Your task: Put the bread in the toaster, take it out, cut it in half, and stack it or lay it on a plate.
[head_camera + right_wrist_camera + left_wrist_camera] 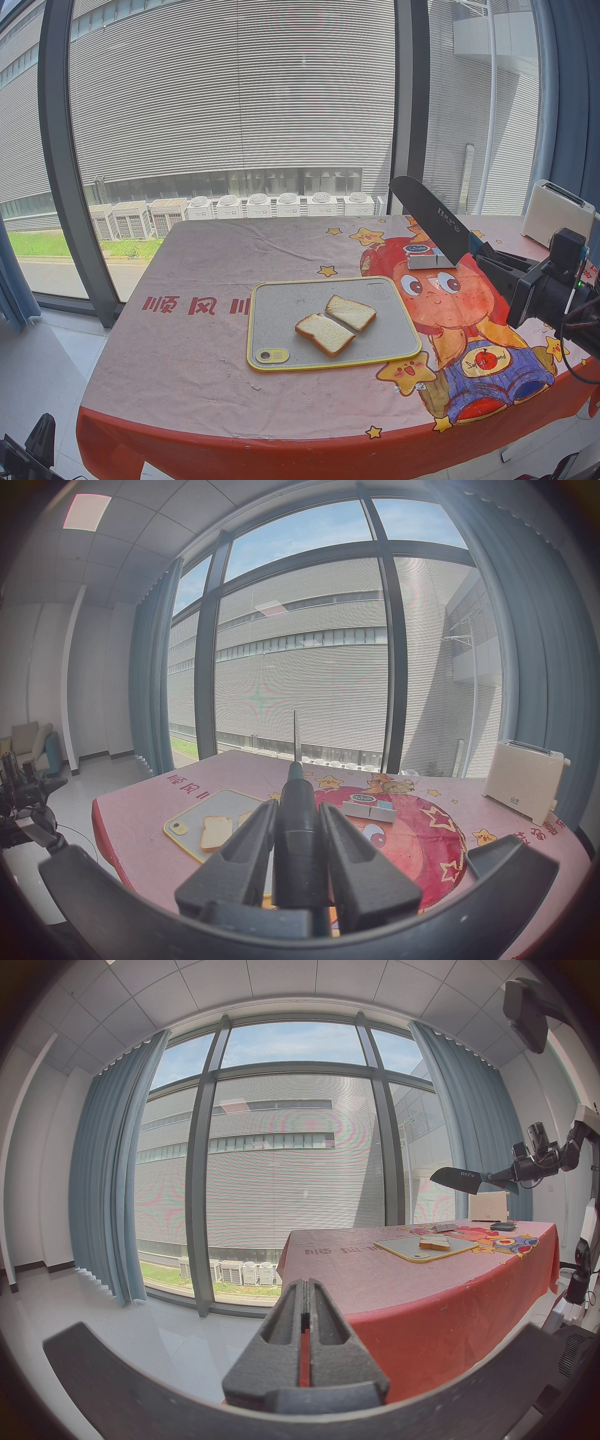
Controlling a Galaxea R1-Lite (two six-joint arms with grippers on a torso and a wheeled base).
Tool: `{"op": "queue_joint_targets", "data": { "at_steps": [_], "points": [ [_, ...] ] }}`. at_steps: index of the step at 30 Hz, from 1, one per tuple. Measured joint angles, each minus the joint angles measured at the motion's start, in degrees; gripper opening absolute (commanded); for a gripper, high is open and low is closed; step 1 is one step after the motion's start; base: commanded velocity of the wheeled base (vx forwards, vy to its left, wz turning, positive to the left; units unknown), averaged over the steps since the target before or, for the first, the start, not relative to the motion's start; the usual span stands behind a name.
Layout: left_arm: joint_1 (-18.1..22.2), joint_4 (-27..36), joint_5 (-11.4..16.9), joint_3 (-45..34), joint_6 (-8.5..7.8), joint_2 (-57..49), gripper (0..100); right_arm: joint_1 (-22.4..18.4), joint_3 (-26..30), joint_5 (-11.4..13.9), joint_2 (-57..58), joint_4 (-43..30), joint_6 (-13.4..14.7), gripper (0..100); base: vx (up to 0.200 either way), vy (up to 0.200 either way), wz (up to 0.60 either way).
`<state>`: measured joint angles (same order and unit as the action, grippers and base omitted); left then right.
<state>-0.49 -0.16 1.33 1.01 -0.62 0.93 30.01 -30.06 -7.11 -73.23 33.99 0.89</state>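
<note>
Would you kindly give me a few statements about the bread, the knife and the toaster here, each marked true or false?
1. Two pieces of bread lie on the cutting board. True.
2. The right gripper holds the knife. True.
3. The knife's blade rests on the bread. False: it is raised in the air, apart from the board, on the robot's right.
4. The toaster stands at the table's left edge. False: it stands at the far right corner.
5. The left gripper has its fingers wide open. False: they are shut, low beside the table.
</note>
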Motion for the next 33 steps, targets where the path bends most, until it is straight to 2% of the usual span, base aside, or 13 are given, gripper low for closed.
{"op": "queue_joint_targets", "data": {
  "at_steps": [8, 33],
  "points": [
    [0.0, 0.0, 0.0, 0.0, 0.00, 0.0, 0, -2.0, -0.2, 0.4, -0.2, -0.1, 0.0, 0, 0.000, 0.000, 0.00],
    [0.0, 0.0, 0.0, 0.0, 0.00, 0.0, 0, -2.5, 0.2, 0.3, -0.1, -0.1, -0.7, 0, 0.000, 0.000, 0.00]
  ]
}}
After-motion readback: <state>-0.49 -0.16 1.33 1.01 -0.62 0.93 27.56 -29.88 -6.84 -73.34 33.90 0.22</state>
